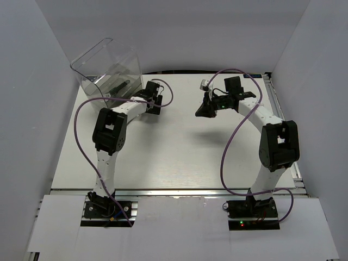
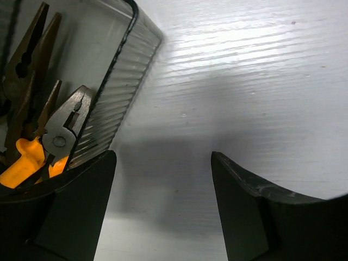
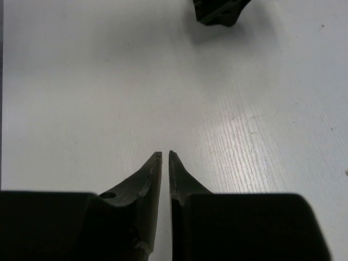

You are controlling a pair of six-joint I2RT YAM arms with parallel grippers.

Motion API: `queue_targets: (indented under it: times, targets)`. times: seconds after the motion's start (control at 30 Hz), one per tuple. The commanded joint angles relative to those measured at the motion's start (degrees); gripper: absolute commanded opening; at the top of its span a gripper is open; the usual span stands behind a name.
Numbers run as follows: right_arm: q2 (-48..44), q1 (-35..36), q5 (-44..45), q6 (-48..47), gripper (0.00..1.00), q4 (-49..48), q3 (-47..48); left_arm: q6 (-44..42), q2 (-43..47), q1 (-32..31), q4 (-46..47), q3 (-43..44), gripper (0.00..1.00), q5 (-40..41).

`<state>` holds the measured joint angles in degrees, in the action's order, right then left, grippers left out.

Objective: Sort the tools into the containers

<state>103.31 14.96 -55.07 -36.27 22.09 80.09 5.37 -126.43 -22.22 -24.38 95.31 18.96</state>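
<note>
Orange-handled pliers [image 2: 60, 133] and a long-nose pair [image 2: 27, 60] lie side by side in a ribbed clear drawer [image 2: 122, 81] of the plastic cabinet [image 1: 103, 65], at the far left corner of the table [image 1: 179, 157]. Just outside the drawer wall, the left gripper [image 2: 163, 201] hangs with jaws spread wide and nothing between them. The right gripper [image 3: 165, 163], fingers drawn almost together on nothing, hovers mid-table, well apart from the cabinet. No loose tool shows from overhead, so sorting looks at or near its end. The left arm's next move likely calls for backing away without nudging the drawer.
</note>
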Motion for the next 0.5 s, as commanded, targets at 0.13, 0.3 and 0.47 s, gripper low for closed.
queue_targets:
  times: [0.13,0.3,0.47]
  targets:
    - [-2.3,-0.3,-1.4,0.7,0.16,-1.1,-0.6,-0.5,4.8,2.5,-1.2,1.0,0.81,1.1]
    - [-2.3,-0.3,-1.4,0.7,0.16,-1.2,-0.8,-0.4,5.1,4.1,-1.4,0.0,0.83,1.8]
    - [-2.2,-0.3,-1.4,0.8,0.16,-1.4,-1.2,-0.9,5.8,5.2,-1.5,0.7,0.83,2.7]
